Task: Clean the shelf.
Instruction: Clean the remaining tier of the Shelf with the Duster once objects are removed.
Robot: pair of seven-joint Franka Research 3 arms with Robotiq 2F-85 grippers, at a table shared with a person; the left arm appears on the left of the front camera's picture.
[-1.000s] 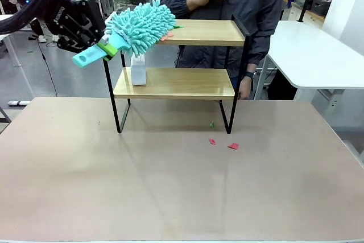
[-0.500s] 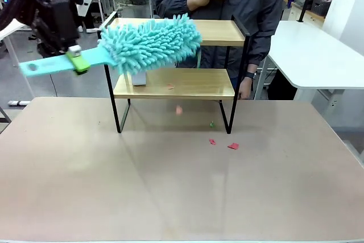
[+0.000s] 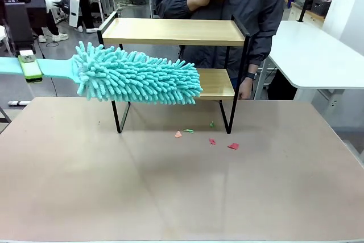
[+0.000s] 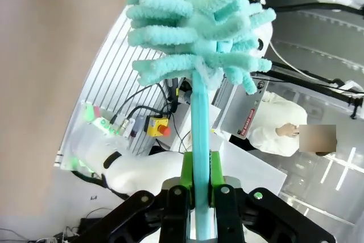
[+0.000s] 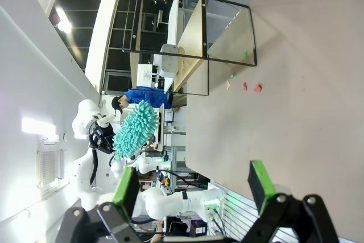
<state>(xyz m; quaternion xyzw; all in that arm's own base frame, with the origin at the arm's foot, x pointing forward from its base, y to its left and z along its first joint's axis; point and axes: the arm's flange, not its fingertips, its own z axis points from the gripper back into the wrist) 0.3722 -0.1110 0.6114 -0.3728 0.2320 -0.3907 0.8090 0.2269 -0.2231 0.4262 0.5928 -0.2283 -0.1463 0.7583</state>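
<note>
- Far left: the left gripper (image 3: 29, 68) is clamped tight on the flat turquoise handle (image 3: 57, 68) of the duster (image 3: 139, 78). In the wrist view the green pads (image 4: 186, 170) press both faces of the handle.
- Change: 1 second ago the duster head sat on the left end of the top board (image 3: 148, 30), among loose bits. It has since swung out and down. It now lies level in front of the lower board (image 3: 217, 83), hiding most of that board.
- The shelf (image 3: 182, 32) stands at the far middle of the table (image 3: 170, 197), on 4 thin black legs. Its top board now looks bare.
- 2 new bits lie on the table below the shelf: a pink scrap (image 3: 178, 134) and a green scrap (image 3: 188, 131). They sit left of the scraps (image 3: 233, 146) already there.
- We judge the top tier swept. The lower board is not clear: a small white box stands behind the duster.
- Materials: the duster is soft and shaggy, with thick chenille fingers on a stiff plastic handle. The boards are smooth pale wood in thin wire frame. The scraps are small, light and flat. The table is matte beige.
- A person (image 3: 227, 4) stands behind the shelf.
- The right gripper (image 5: 193, 186) has its fingers spread wide, with nothing between them.
</note>
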